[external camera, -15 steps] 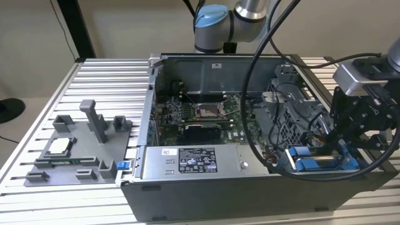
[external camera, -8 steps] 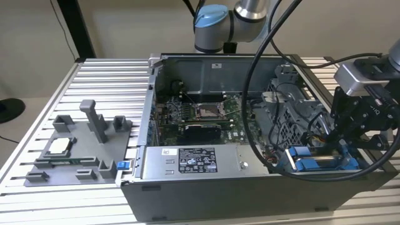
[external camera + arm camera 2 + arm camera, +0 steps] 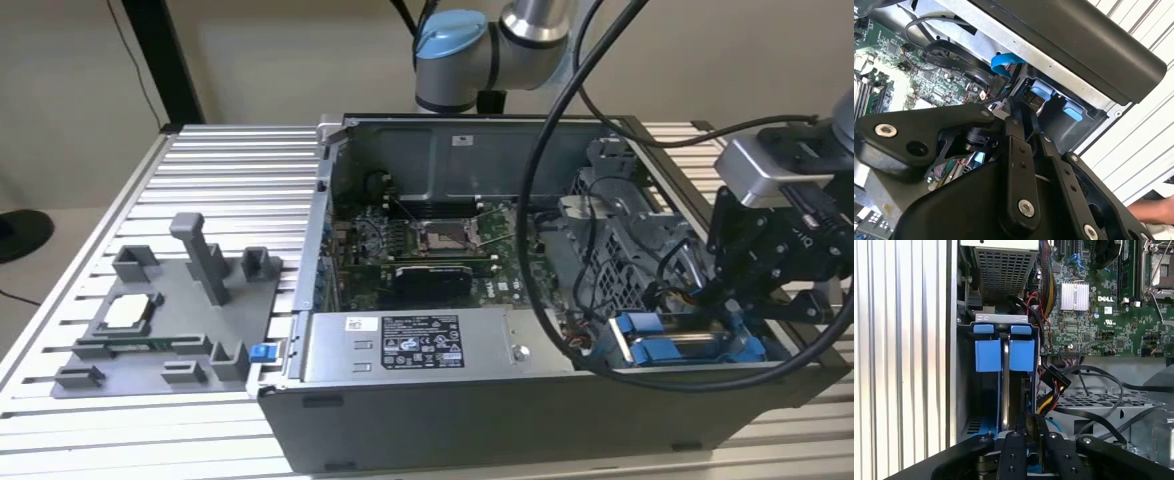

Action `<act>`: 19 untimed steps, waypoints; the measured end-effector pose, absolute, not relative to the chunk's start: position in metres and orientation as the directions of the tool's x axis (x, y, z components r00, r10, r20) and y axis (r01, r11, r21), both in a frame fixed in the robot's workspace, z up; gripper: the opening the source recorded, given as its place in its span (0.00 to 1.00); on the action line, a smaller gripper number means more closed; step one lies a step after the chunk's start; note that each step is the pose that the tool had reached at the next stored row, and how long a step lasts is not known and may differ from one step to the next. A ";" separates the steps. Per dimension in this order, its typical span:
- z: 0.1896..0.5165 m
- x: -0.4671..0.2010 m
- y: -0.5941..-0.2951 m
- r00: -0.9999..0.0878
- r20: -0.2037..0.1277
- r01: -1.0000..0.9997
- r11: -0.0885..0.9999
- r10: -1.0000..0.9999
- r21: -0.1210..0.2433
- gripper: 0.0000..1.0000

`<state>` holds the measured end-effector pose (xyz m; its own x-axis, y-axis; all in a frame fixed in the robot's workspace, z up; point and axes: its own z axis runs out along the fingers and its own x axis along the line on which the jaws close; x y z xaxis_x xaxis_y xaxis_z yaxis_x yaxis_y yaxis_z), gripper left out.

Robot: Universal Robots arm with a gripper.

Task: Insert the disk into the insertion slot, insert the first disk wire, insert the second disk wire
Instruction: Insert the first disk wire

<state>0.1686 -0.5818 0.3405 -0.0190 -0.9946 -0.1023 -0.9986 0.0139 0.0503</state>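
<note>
The disk sits on edge in the insertion slot (image 3: pixel 1001 318), its blue frame (image 3: pixel 988 354) beside a second blue frame (image 3: pixel 1022 354). In the exterior view the blue frames (image 3: pixel 667 348) lie at the open case's front right corner, and my gripper (image 3: pixel 731 316) reaches down onto them. Both wrist views show my gripper (image 3: pixel 1029 421) (image 3: pixel 1028 102) at the bay's end with its fingers close together, a dark piece between the tips that I cannot identify. A yellow, black and red wire bundle (image 3: pixel 1050 395) with a black connector (image 3: pixel 1055 376) runs right beside the fingers.
The grey power-supply box (image 3: pixel 414 345) lies along the case front, next to the bay. Behind it are the motherboard (image 3: pixel 427 245) and a perforated metal cage (image 3: pixel 627 230). A blue flat cable (image 3: pixel 1004 64) loops near the bay. A grey fixture (image 3: pixel 160 310) stands on the slatted table at the exterior view's left.
</note>
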 end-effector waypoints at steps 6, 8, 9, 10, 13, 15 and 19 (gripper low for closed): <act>0.338 0.168 -0.582 -0.020 -0.102 -0.999 0.014 -0.995 0.050 0.00; 0.337 0.168 -0.582 -0.020 -0.102 -0.999 0.015 -0.995 0.050 0.00; 0.336 0.168 -0.582 -0.020 -0.102 -0.999 0.015 -0.995 0.050 0.00; 0.335 0.168 -0.582 -0.020 -0.102 -0.999 0.015 -0.995 0.050 0.00; 0.332 0.168 -0.582 -0.021 -0.101 -0.999 0.016 -0.995 0.050 0.00; 0.330 0.168 -0.582 -0.022 -0.102 -0.999 0.017 -0.995 0.050 0.00; 0.329 0.168 -0.582 -0.022 -0.102 -0.999 0.017 -0.995 0.050 0.00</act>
